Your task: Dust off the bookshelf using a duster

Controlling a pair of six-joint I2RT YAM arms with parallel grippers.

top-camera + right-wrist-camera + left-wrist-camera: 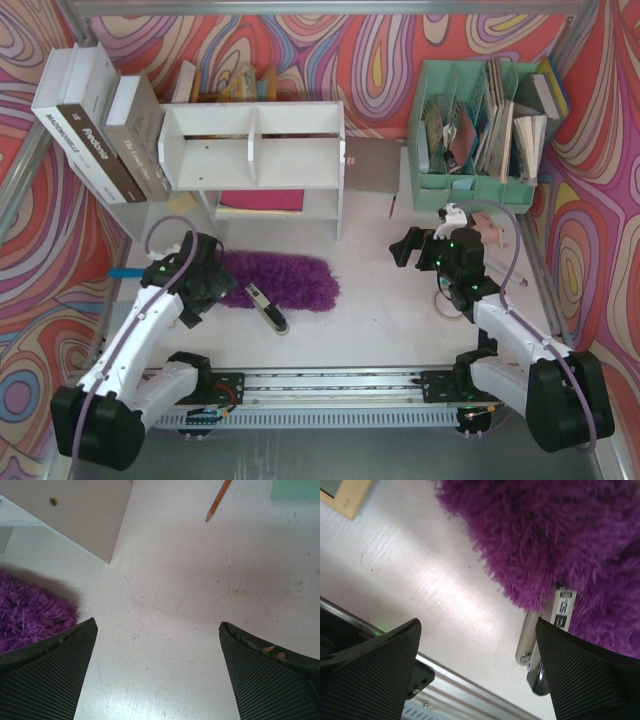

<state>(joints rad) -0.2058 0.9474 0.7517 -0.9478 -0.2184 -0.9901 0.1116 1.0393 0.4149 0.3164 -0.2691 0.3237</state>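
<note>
The white two-tier bookshelf [250, 150] stands at the back left of the table; its side panel shows in the right wrist view [75, 510]. The purple fluffy duster [285, 280] lies flat on the table in front of it, with its blue handle [125, 272] sticking out left past my left arm. My left gripper [222, 288] is open and empty over the duster's near left end; the fluff [560, 540] lies just beyond its fingers [478, 630]. My right gripper [407, 246] is open and empty over bare table [156, 625], right of the duster tip [30, 615].
A small silver and black object [268, 308] lies by the duster's near edge [540, 645]. A mint-green file organizer [485, 130] stands back right. Boxed books [100, 120] lean at back left. A pencil [218, 500] lies near the shelf's right side.
</note>
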